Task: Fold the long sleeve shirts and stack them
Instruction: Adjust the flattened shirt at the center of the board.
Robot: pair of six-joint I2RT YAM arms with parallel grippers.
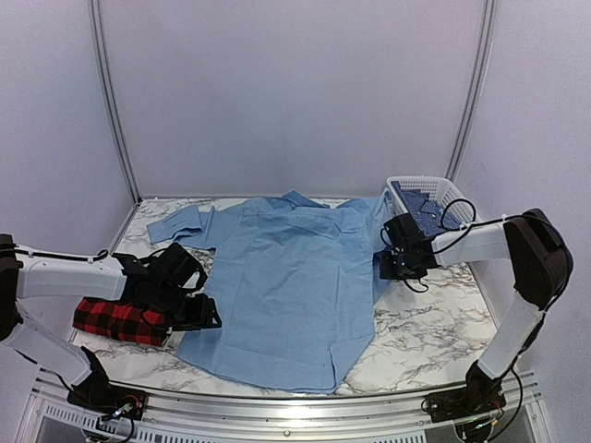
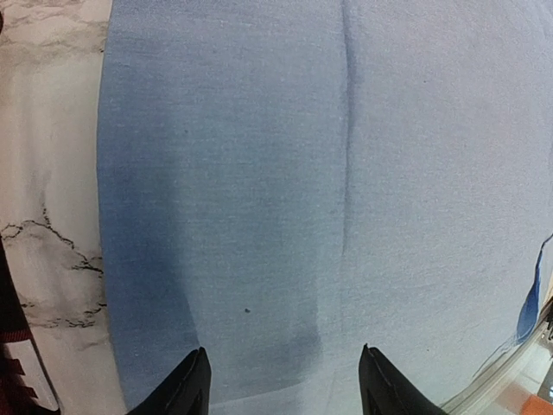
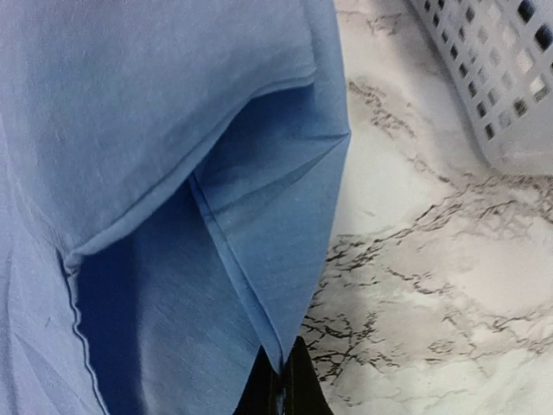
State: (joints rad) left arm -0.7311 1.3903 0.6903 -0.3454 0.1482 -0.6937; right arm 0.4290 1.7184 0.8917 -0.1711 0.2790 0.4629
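The blue shirt [image 1: 286,277] lies spread across the middle of the bench [image 1: 425,337], collar at the far side and hem toward me, with one sleeve [image 1: 180,224] reaching to the far left. The plaid shirt [image 1: 113,318] sits as a folded bundle at the near left, partly under my left arm and well apart from the basket.

My right tool [image 1: 390,265] is at the blue shirt's right edge, just in front of the basket [image 1: 450,196]. On the right wrist view its fingers [image 3: 259,391] are pressed together at the bottom of the picture (almost no gap between them) and they pinch a hemmed edge of the blue shirt [image 3: 130,112]. The cloth there is doubled over, a darker fold hanging under the top layer, with bare bench [image 3: 432,259] and the basket wall [image 3: 501,95] to its right.

My left tool [image 1: 211,314] sits at the shirt's left edge, beside the plaid bundle. On the left wrist view the left tool [image 2: 285,389] has its two fingers spread wide, and flat blue cloth [image 2: 346,173] fills the space between them; it grips nothing. Whether the tips touch the cloth I cannot tell.

The basket stands at the far right corner and holds a dark blue patterned cloth [image 1: 420,208].
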